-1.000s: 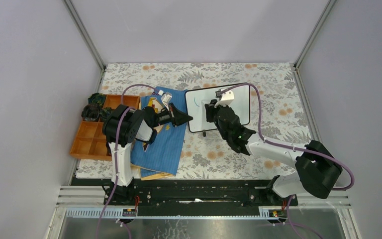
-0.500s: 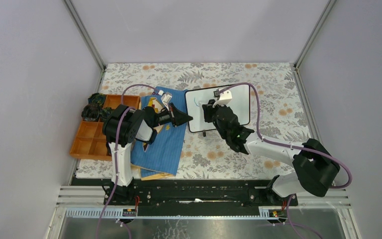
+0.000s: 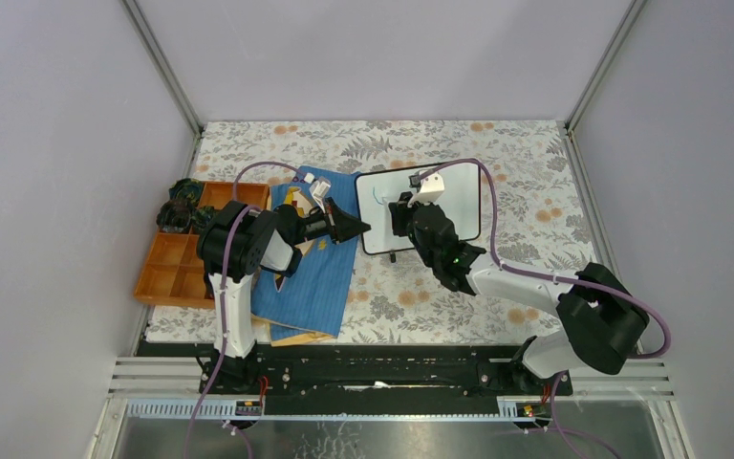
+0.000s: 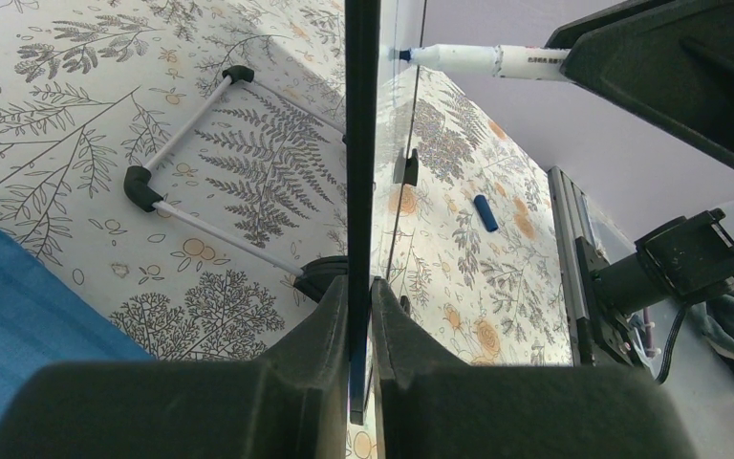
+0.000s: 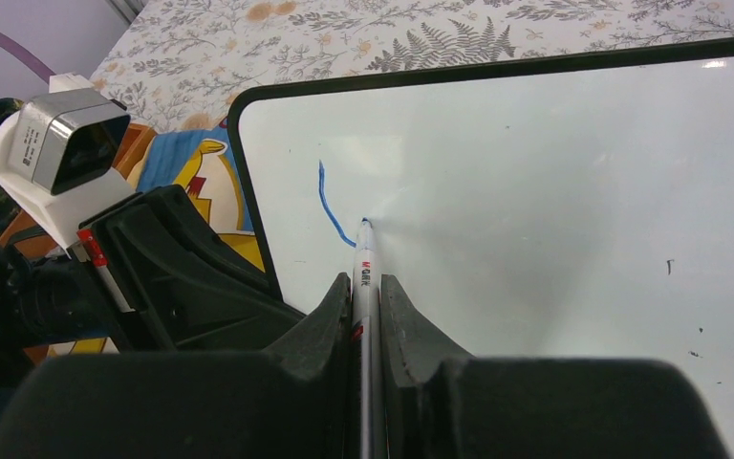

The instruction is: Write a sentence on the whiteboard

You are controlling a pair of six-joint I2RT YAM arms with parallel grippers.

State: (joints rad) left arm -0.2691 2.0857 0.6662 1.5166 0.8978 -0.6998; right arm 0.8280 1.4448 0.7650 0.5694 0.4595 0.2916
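White whiteboard [image 3: 466, 208], thin black frame: light, stiff, slick-faced, probably tippy; best held by its edge, where left gripper [image 4: 360, 289] pinches; right gripper [image 5: 366, 292] clamps marker [image 5: 364, 256].

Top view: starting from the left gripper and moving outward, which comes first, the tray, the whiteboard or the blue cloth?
From the left gripper:
1. the whiteboard, on its right, edge pinched between the jaws.
2. the cloth, lying just under and to its left.
3. the tray, farthest, at the far left.
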